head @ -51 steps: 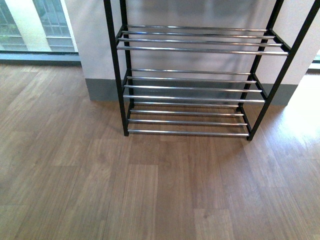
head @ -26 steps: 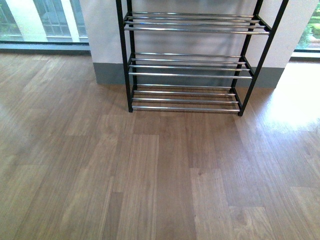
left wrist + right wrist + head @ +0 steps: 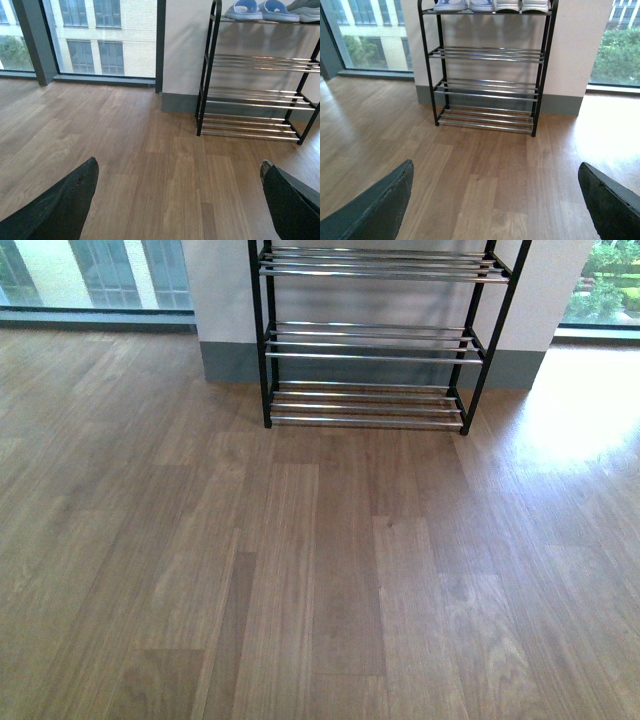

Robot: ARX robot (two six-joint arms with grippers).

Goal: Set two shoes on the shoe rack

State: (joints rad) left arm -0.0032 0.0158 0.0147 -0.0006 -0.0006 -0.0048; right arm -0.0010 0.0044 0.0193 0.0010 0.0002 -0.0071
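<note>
The shoe rack (image 3: 365, 345), a black frame with chrome rod shelves, stands against the wall; the front view shows only its three lower shelves, all bare. In the right wrist view its top shelf (image 3: 485, 11) carries two white-soled sneakers (image 3: 522, 5) next to a pair of pale blue slippers (image 3: 465, 5). The left wrist view shows the slippers (image 3: 260, 9) and the edge of a grey sneaker (image 3: 307, 5) on that shelf. My left gripper (image 3: 178, 162) is open over bare floor. My right gripper (image 3: 495, 165) is open too, well short of the rack. Neither holds anything.
Wood plank floor (image 3: 320, 570) stretches from me to the rack. A white wall with grey skirting (image 3: 230, 360) backs the rack. Floor-length windows (image 3: 100, 35) flank it, with a bright sunlit patch (image 3: 580, 410) on the floor at right.
The rack has shrunk and risen in the front view, with more floor showing in front of it, so the view has drawn back from it.
</note>
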